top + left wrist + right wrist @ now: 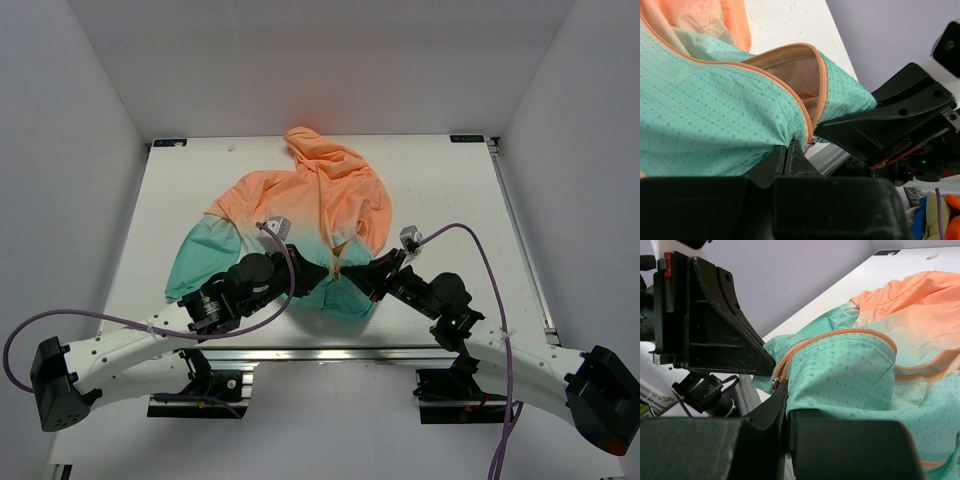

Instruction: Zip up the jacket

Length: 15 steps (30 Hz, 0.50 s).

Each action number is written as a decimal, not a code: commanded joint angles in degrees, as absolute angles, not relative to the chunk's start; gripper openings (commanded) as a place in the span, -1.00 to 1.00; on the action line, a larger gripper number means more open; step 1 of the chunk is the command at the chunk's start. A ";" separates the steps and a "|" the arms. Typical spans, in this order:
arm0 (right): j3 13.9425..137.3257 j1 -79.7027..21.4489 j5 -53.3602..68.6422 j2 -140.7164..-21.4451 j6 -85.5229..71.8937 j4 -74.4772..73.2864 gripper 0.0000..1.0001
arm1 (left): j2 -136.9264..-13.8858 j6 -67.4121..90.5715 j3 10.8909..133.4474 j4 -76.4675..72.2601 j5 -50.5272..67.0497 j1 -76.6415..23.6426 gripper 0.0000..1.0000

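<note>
The jacket [300, 215] lies on the white table, peach hood at the far side, teal hem toward the arms. Its orange zipper [800, 100] is parted near the hem, showing the peach lining. My left gripper [318, 272] is shut on the teal hem on the left side of the zipper [788, 145]. My right gripper [352, 272] is shut on the hem on the other side, at the metal slider [775, 384]. The two grippers meet almost tip to tip at the zipper's bottom end and hold the hem lifted.
The white table [450, 200] stretches around the jacket, with its metal front rail [320, 352] just below the hem. Grey walls stand on three sides. Purple cables [480, 260] loop over both arms.
</note>
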<state>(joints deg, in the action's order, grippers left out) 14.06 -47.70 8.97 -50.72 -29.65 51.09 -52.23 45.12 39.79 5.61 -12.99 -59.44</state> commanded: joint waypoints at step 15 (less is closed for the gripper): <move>23.11 -47.72 0.35 -49.04 -33.84 35.96 -1.00 | -56.42 44.22 41.22 8.35 -9.50 -59.68 -1.00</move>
<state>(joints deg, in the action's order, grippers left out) 18.26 -48.03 5.04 -50.13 -33.15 38.61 -55.46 46.98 39.86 7.07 -13.50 -59.42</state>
